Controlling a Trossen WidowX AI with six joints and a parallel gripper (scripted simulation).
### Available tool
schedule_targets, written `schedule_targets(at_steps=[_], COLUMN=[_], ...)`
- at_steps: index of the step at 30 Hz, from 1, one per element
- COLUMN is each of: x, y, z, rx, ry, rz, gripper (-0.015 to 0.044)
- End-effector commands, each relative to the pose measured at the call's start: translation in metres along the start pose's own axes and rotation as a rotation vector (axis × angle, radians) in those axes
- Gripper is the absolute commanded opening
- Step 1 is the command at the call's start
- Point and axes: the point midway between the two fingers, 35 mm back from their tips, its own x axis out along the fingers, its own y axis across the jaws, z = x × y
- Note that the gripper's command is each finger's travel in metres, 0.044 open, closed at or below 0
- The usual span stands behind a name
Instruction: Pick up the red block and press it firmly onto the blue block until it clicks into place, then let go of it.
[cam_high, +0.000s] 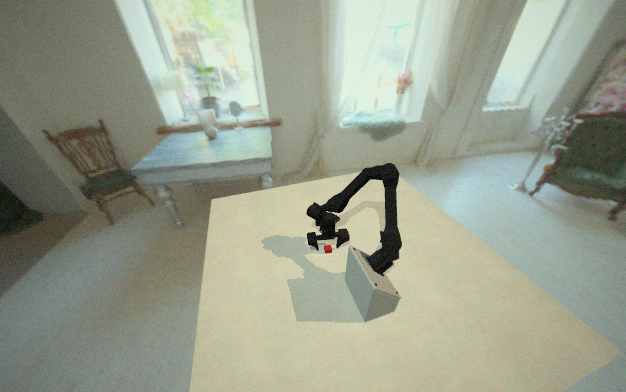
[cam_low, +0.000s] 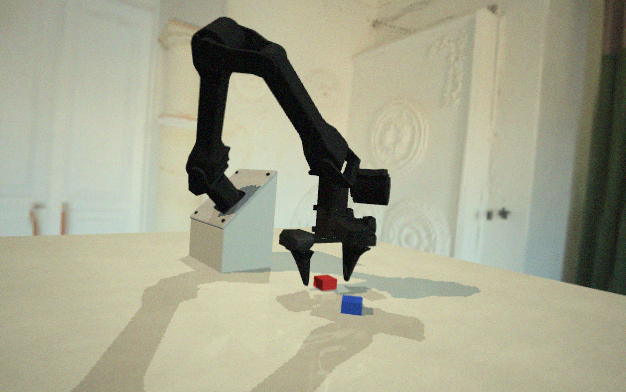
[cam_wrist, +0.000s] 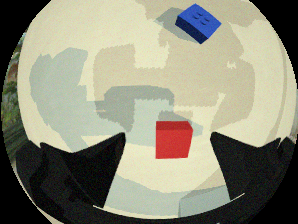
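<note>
Tabletop (cam_high: 450, 320) (cam_low: 110, 310) (cam_wrist: 135, 170): pale tan, w/ arm shadows across it.
Robot arm (cam_high: 391, 205) (cam_low: 212, 110): black, bent at elbow, reaching out & down from base.
Wedge base (cam_high: 357, 285) (cam_low: 248, 235): grey, sloped top w/ dark bolts, on tabletop.
Parallel-jaw gripper (cam_high: 327, 246) (cam_low: 326, 283) (cam_wrist: 170, 137): pointing down, wide open, nothing gripped; fingertips either side of red blk, w/ gaps.
Red block (cam_high: 328, 249) (cam_low: 325, 282) (cam_wrist: 173, 141): on tabletop, btwn fingers, apart from blue blk.
Blue block (cam_low: 351, 305) (cam_wrist: 198, 23): on tabletop, near red blk, outside fingers; studs on top, seen in wrist cam.
</note>
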Motion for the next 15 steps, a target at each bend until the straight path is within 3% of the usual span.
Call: schedule_targets(at_steps=[1, 10, 15], x=[0.0031, 0.0031, 0.0031], y=[-0.0018, -0.0018, -0.0018], z=[-0.0024, -0.0024, -0.0024], rx=[-0.006, -0.006, -0.006], ry=[0.004, 0.004, 0.004], rz=[-0.007, -0.007, -0.007], gripper=[0.0387, 0.0151, 0.0118])
